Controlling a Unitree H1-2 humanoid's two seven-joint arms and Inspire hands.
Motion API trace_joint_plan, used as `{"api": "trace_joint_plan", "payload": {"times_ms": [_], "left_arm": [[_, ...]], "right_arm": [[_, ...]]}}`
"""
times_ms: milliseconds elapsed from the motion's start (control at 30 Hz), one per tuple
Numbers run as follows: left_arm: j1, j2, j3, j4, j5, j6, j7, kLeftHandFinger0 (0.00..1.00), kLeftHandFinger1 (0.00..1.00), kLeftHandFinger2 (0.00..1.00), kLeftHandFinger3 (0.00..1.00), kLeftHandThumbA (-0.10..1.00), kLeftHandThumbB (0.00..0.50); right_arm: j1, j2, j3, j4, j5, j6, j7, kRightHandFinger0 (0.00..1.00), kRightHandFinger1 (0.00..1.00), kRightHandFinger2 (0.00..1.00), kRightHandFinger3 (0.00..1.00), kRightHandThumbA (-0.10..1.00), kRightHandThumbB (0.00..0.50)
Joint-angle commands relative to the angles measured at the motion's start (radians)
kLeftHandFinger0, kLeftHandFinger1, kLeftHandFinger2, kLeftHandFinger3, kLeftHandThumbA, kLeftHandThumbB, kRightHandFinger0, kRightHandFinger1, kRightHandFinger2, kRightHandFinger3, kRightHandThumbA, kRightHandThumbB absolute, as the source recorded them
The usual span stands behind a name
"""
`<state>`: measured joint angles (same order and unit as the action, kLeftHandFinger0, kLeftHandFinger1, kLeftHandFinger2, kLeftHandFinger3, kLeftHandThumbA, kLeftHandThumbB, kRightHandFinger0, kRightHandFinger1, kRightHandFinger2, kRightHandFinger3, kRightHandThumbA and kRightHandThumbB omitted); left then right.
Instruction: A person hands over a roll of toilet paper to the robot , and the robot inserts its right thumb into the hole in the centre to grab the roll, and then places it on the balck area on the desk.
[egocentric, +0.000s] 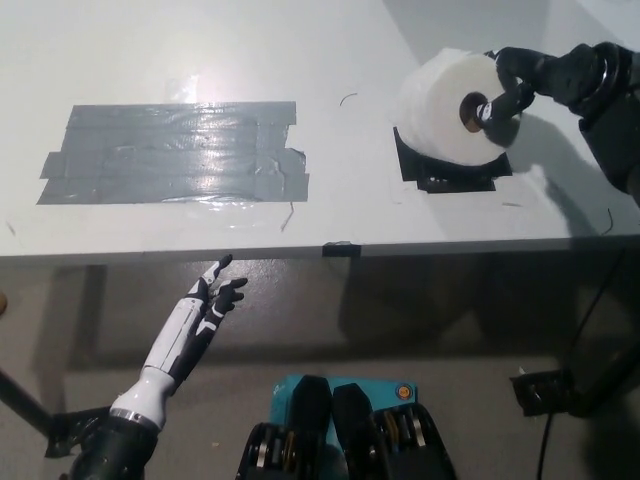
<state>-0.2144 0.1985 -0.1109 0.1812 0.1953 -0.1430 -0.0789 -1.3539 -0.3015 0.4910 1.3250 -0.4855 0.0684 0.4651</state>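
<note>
A: What colour is the toilet paper roll (447, 108)?
B: White, with a brown cardboard core. The right hand (512, 86) on it is black.
A: And the worktop (180, 50)?
B: Pale grey. A black tape square (440, 170) lies under the roll, and a shiny silver-grey patch of tape strips (170, 152) lies to the left.
A: The left hand (210, 300)?
B: White with black fingers. The floor (420, 330) is a dull beige-grey.

right hand (505, 85): thumb in toilet paper roll (445, 108) | roll over black area (450, 170) | left hand (215, 297): open, below tabletop (330, 60)
</note>
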Motion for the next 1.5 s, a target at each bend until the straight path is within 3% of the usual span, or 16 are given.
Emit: {"api": "trace_joint_plan", "payload": {"times_ms": [0, 33, 67, 167, 267, 333, 400, 467, 600, 700, 767, 933, 967, 1167, 1333, 1467], "left_arm": [[-0.020, 0.021, -0.011, -0.008, 0.012, -0.059, -0.012, 0.86, 0.84, 0.86, 1.00, 1.00, 0.098], [-0.020, 0.022, -0.012, -0.008, 0.012, -0.060, -0.013, 0.86, 0.84, 0.86, 1.00, 1.00, 0.098], [-0.020, 0.022, -0.013, -0.009, 0.012, -0.061, -0.014, 0.86, 0.84, 0.86, 1.00, 1.00, 0.098], [-0.019, 0.024, -0.015, -0.008, 0.008, -0.066, -0.016, 0.84, 0.84, 0.86, 1.00, 1.00, 0.097], [-0.019, 0.027, -0.018, 0.003, 0.008, -0.078, -0.019, 0.84, 0.84, 0.87, 1.00, 1.00, 0.094], [-0.018, 0.028, -0.019, 0.007, 0.009, -0.080, -0.020, 0.84, 0.85, 0.87, 1.00, 1.00, 0.102], [-0.016, 0.028, -0.020, 0.009, 0.009, -0.083, -0.020, 0.84, 0.85, 0.87, 1.00, 1.00, 0.103], [-0.014, 0.028, -0.020, 0.008, 0.007, -0.080, -0.021, 0.83, 0.85, 0.87, 1.00, 1.00, 0.101], [-0.012, 0.026, -0.022, 0.007, 0.014, -0.078, -0.017, 0.83, 0.84, 0.87, 1.00, 1.00, 0.107], [-0.005, 0.025, -0.026, -0.004, 0.015, -0.075, -0.020, 0.83, 0.83, 0.86, 1.00, 1.00, 0.122], [-0.003, 0.024, -0.024, -0.001, 0.002, -0.082, -0.024, 0.83, 0.83, 0.85, 1.00, 1.00, 0.114], [-0.011, 0.022, -0.030, -0.002, 0.004, -0.071, -0.030, 0.84, 0.83, 0.86, 1.00, 1.00, 0.121], [-0.010, 0.021, -0.032, -0.008, 0.010, -0.068, -0.028, 0.84, 0.83, 0.86, 1.00, 1.00, 0.128], [-0.015, 0.024, -0.034, -0.010, 0.011, -0.066, -0.026, 0.84, 0.84, 0.86, 1.00, 1.00, 0.161], [-0.031, 0.028, -0.031, -0.007, 0.005, -0.067, -0.028, 0.86, 0.85, 0.86, 1.00, 1.00, 0.140], [-0.057, 0.034, -0.032, -0.002, -0.004, -0.053, -0.043, 0.94, 0.94, 0.95, 1.00, 1.00, 0.175]], "right_arm": [[-0.078, -0.029, 0.020, -0.003, -0.015, 0.036, 0.121, 1.00, 1.00, 1.00, 1.00, 0.52, 0.412], [-0.082, -0.037, 0.026, -0.007, -0.023, 0.041, 0.108, 1.00, 1.00, 1.00, 1.00, 0.59, 0.470], [-0.084, -0.041, 0.032, -0.008, -0.031, 0.046, 0.094, 1.00, 1.00, 1.00, 1.00, 0.62, 0.476], [-0.082, -0.050, -0.019, -0.018, 0.021, 0.076, 0.084, 1.00, 1.00, 1.00, 1.00, 0.53, 0.457], [-0.079, -0.071, -0.048, -0.054, 0.032, 0.085, 0.056, 1.00, 1.00, 1.00, 1.00, 0.65, 0.467], [-0.073, -0.085, -0.082, -0.084, 0.050, 0.069, 0.013, 1.00, 1.00, 1.00, 1.00, 0.61, 0.474], [-0.068, -0.103, -0.102, -0.142, 0.044, 0.052, -0.041, 1.00, 1.00, 1.00, 1.00, 0.66, 0.490], [-0.073, -0.111, -0.120, -0.166, 0.048, 0.050, -0.036, 1.00, 1.00, 1.00, 1.00, 0.72, 0.453], [-0.055, -0.134, -0.178, -0.274, 0.070, 0.040, -0.063, 1.00, 1.00, 1.00, 1.00, 0.83, 0.432], [-0.046, -0.140, -0.206, -0.315, 0.072, 0.033, -0.086, 1.00, 1.00, 1.00, 1.00, 0.84, 0.428], [-0.035, -0.141, -0.215, -0.360, 0.046, 0.046, -0.143, 1.00, 1.00, 1.00, 1.00, 0.88, 0.458], [0.001, -0.135, -0.271, -0.431, 0.051, 0.015, -0.255, 1.00, 1.00, 1.00, 1.00, 0.86, 0.395], [0.012, -0.133, -0.283, -0.452, 0.052, 0.013, -0.270, 1.00, 1.00, 1.00, 1.00, 0.85, 0.364], [0.076, -0.141, -0.320, -0.590, 0.070, -0.012, -0.268, 1.00, 1.00, 1.00, 1.00, 0.89, 0.367], [0.172, -0.151, -0.389, -0.828, 0.134, -0.020, -0.238, 1.00, 1.00, 1.00, 1.00, 0.93, 0.389], [0.311, -0.151, -0.467, -1.186, 0.208, 0.070, -0.187, 1.00, 1.00, 1.00, 1.00, 0.96, 0.376]]}}
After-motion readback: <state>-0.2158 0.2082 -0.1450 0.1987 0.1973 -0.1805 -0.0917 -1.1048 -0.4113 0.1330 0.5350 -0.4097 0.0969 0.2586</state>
